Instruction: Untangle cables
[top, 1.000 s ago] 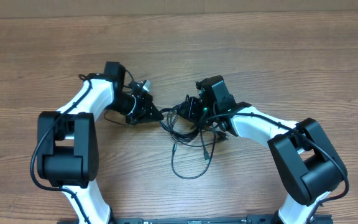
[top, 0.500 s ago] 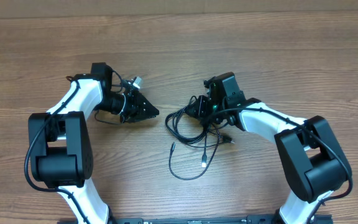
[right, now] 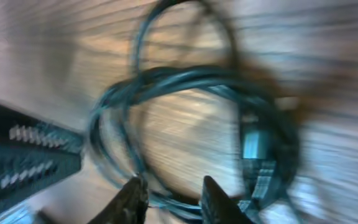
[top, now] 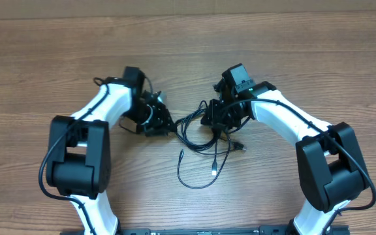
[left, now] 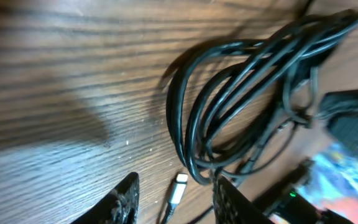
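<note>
The cables [top: 196,130] lie as a tangled black bundle in the middle of the table, and a loose loop [top: 198,177] trails toward the front. My left gripper [top: 166,125] is at the bundle's left edge, and my right gripper [top: 214,121] is over its right side. In the left wrist view the left gripper [left: 176,180] is open, with a silver-tipped plug [left: 179,186] on the wood between its fingers and the coiled cables [left: 229,106] just ahead. The right wrist view is blurred. There the right gripper [right: 171,184] stands open over the cable coil [right: 185,81], with strands crossing under its fingertips.
The wooden table [top: 57,59] carries only the cables. Thicker black wires run along both white arms [top: 103,104]. The black body of the right gripper [left: 353,124] shows at the right of the left wrist view, close to the coil.
Both grippers have gone from shut to open. The left arm pulled away to the left, then came back to the bundle's edge. The right gripper shifted right over the bundle.
</note>
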`<act>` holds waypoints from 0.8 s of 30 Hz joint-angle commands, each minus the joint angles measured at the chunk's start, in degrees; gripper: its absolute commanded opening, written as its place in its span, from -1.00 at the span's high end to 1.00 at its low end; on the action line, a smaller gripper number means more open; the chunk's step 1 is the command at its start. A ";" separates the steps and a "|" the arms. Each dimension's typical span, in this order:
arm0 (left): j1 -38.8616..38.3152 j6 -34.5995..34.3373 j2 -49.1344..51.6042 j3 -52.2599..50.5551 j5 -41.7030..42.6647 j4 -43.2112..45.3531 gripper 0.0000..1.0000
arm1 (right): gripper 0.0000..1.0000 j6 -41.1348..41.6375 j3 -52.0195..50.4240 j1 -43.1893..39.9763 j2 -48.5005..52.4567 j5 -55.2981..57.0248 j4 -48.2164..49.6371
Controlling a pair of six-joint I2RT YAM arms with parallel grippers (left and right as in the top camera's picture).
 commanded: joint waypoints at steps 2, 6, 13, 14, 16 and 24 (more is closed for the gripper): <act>-3.63 -5.27 -0.85 -0.28 -5.95 0.81 0.20 | 0.29 -2.38 1.22 -0.26 -0.68 14.14 -2.34; -5.90 -6.25 -0.85 -0.28 -6.34 1.49 0.18 | 0.18 -2.54 0.83 -0.02 -0.66 18.14 -4.22; -7.10 -8.76 -0.85 -0.33 -9.49 1.84 0.26 | 0.16 -3.06 -3.45 1.62 -0.66 21.77 -1.55; -7.10 -8.76 -0.85 -0.37 -9.49 1.84 0.28 | 0.15 -3.56 -3.96 1.73 -0.66 21.84 -1.20; -7.08 -8.76 -0.85 -0.50 -10.01 2.01 0.33 | 0.16 -4.11 -4.92 1.79 -0.66 21.97 -0.37; -7.08 -8.85 -0.85 -0.59 -10.32 3.21 0.36 | 0.16 -5.62 -5.64 1.79 -0.66 21.97 0.24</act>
